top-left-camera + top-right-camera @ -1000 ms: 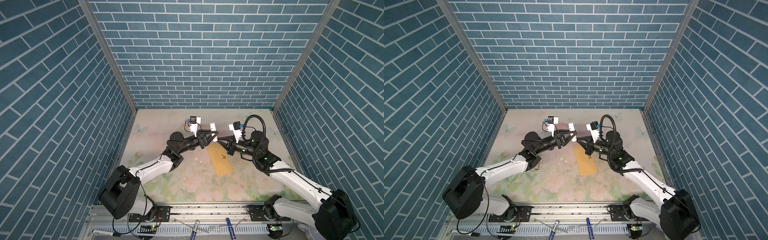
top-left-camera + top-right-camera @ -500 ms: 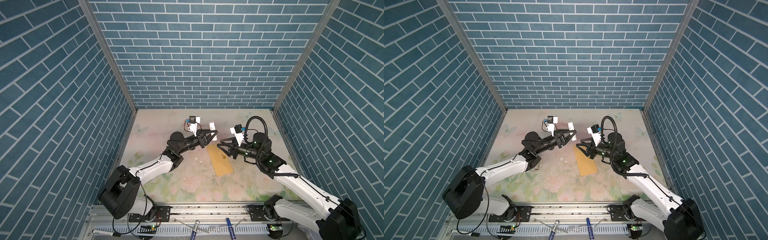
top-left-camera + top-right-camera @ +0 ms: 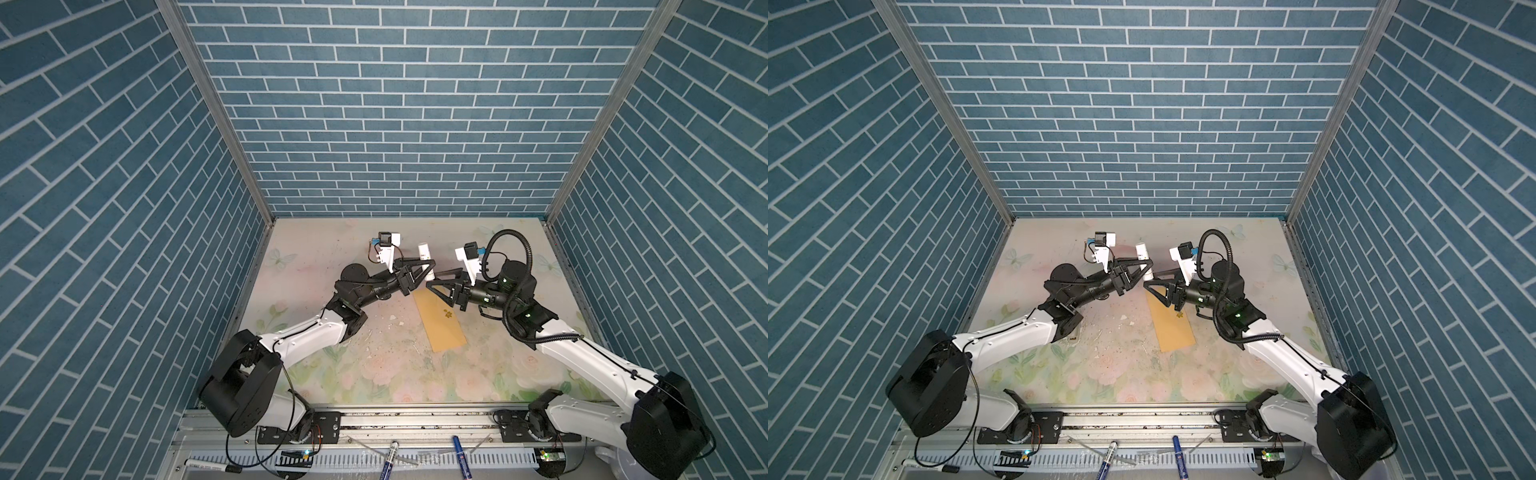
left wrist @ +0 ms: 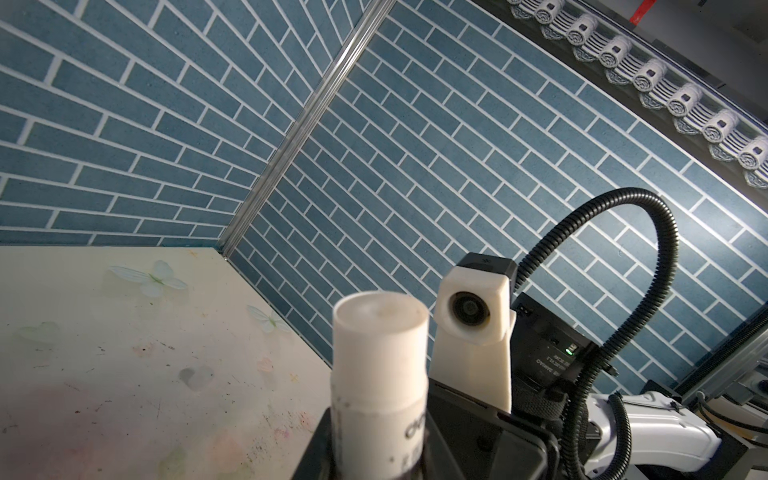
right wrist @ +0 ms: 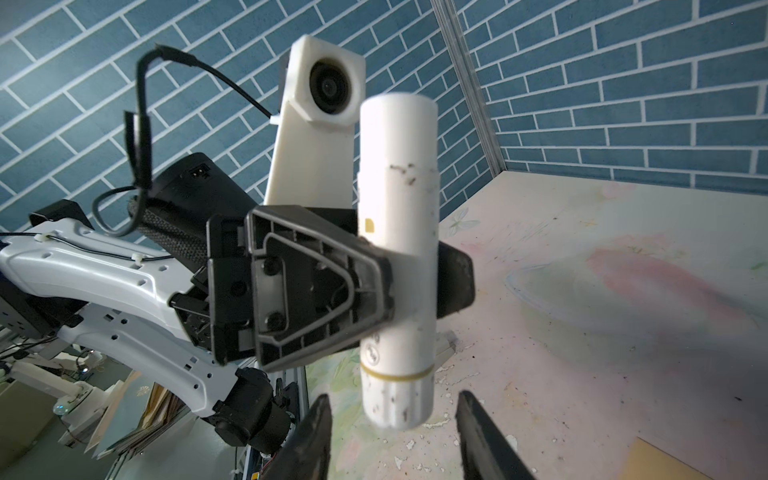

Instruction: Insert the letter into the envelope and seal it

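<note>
Right wrist view puts the right tool [image 5: 392, 395] with its two fingers spread and touching nothing; the ribbed end of the glue stick [image 5: 397, 166] hangs in the gap with air on both sides. The left tool [image 5: 419, 286] is clamped across the stick's middle, so both ends are free. I judge this is meant to let the right tool work an end before gluing.

In both top views the tools meet just below frame centre, over the upper end of the envelope [image 3: 440, 328]. It lies flat on the tabletop [image 3: 374, 374], gold emblem [image 3: 448, 314] up, close enough, I judge, for the stick to reach its flap. No loose letter shows anywhere; I judge it is already inside.

Count: two tools, one stick, one envelope, no letter seen, three pens [image 3: 390, 457] along the lower edge of both top views, and paper scraps [image 3: 392, 318] too many to number.
</note>
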Robot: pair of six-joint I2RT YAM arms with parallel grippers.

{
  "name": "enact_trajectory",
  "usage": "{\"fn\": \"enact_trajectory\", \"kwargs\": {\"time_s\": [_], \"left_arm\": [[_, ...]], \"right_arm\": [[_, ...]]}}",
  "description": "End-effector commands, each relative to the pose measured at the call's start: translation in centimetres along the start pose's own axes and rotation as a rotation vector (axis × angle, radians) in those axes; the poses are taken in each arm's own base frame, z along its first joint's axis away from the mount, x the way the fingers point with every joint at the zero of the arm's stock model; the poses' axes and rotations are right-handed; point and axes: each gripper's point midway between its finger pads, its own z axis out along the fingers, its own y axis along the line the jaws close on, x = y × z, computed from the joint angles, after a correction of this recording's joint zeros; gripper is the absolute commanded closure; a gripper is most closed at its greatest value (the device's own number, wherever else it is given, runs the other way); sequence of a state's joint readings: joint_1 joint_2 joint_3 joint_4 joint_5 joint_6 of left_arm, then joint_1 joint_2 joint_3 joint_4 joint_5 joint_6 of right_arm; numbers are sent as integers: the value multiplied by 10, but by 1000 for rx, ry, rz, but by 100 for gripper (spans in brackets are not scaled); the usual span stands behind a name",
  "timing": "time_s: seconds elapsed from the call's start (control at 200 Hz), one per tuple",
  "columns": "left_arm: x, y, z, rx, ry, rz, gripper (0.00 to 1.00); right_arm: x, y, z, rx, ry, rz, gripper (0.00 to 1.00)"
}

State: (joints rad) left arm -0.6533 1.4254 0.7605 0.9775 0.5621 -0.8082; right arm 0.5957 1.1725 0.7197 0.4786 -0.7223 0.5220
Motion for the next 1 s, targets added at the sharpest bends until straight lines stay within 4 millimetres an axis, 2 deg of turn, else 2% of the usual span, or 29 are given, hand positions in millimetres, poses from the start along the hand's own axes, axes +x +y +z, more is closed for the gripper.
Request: {"fn": "enact_trajectory", "kwargs": {"time_s": [0.0,0.265,0.515,0.66,0.77,0.915,0.995], "left_arm": [[-2,-5,0,24,-19,21,100],[1,-3,0,23,-19,17,100],[0,-3,-1,21,-23,18,100],[2,0,-1,9,-21,21,100],[5,4,-2,-21,-16,32,100],[11,10,-2,-91,16,71,100],[15,11,0,-125,37,96,100]], "right_arm": [[-22,16,4,-77,-57,-3,58],[-28,16,8,-104,-88,27,70],[-25,10,10,-83,-81,48,100],[-26,2,9,-29,-82,46,100],[-21,-11,7,94,-54,20,100],[-8,-36,6,410,50,-129,100],[-7,-45,7,551,84,-209,100]]}}
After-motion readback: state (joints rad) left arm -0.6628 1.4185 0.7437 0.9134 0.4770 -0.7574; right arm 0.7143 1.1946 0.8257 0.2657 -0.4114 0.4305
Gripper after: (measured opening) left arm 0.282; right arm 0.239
